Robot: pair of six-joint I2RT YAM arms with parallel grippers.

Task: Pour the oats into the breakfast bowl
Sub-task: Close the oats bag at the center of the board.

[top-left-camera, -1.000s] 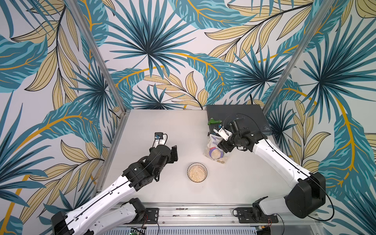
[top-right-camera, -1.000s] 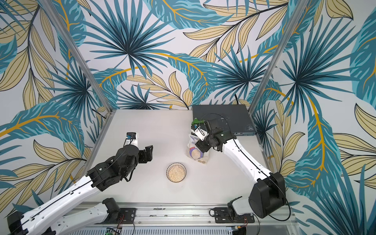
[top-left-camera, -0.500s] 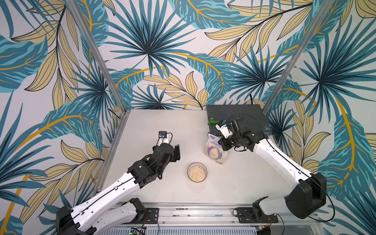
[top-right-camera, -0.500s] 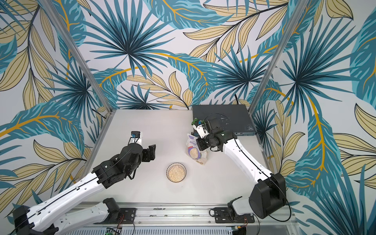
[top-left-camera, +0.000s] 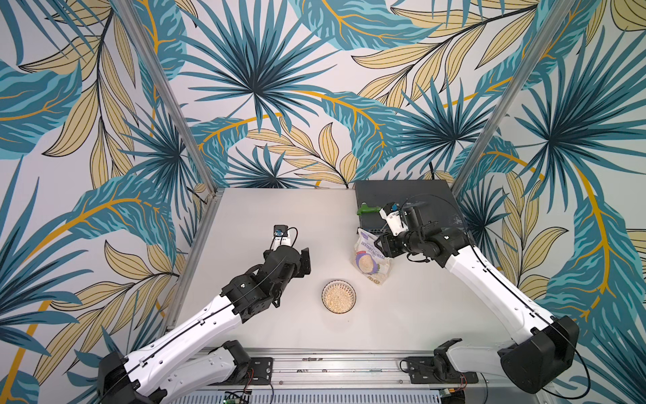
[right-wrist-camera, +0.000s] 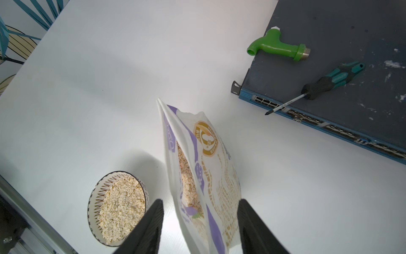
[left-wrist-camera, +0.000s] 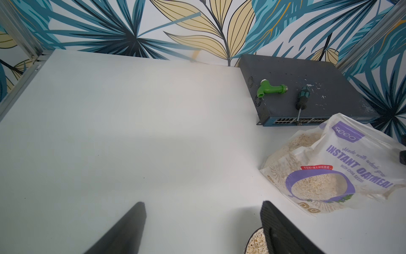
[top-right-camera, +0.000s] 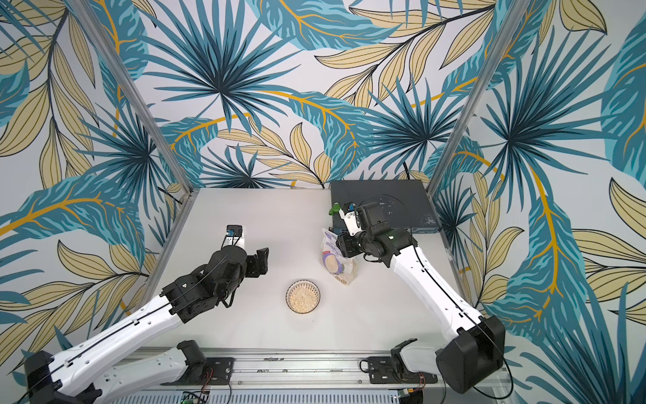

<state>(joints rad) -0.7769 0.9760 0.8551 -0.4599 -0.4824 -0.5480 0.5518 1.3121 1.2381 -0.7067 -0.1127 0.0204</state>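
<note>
The breakfast bowl (top-left-camera: 338, 296) (top-right-camera: 302, 297) sits at the table's front centre, filled with pale oats flakes. It also shows in the right wrist view as the bowl (right-wrist-camera: 118, 206), and its rim (left-wrist-camera: 256, 244) peeks into the left wrist view. The clear oats bag (top-left-camera: 370, 259) (top-right-camera: 338, 259) (left-wrist-camera: 342, 167) with a purple label rests on the table behind and to the right of the bowl. My right gripper (top-left-camera: 381, 245) (right-wrist-camera: 200, 204) is open, its fingers straddling the bag (right-wrist-camera: 208, 167) with gaps on both sides. My left gripper (top-left-camera: 306, 260) (left-wrist-camera: 203, 206) hangs open and empty, left of the bowl.
A dark network switch (top-left-camera: 419, 199) lies at the back right corner, just behind the bag. On it rest a green plastic tap (right-wrist-camera: 276, 47) and a screwdriver (right-wrist-camera: 325, 84) whose tip overhangs the front edge. Patterned walls close in the table on three sides.
The right gripper shut on the bag's top, rose a little, and has now opened off it. The left gripper has drifted slightly to the right.
</note>
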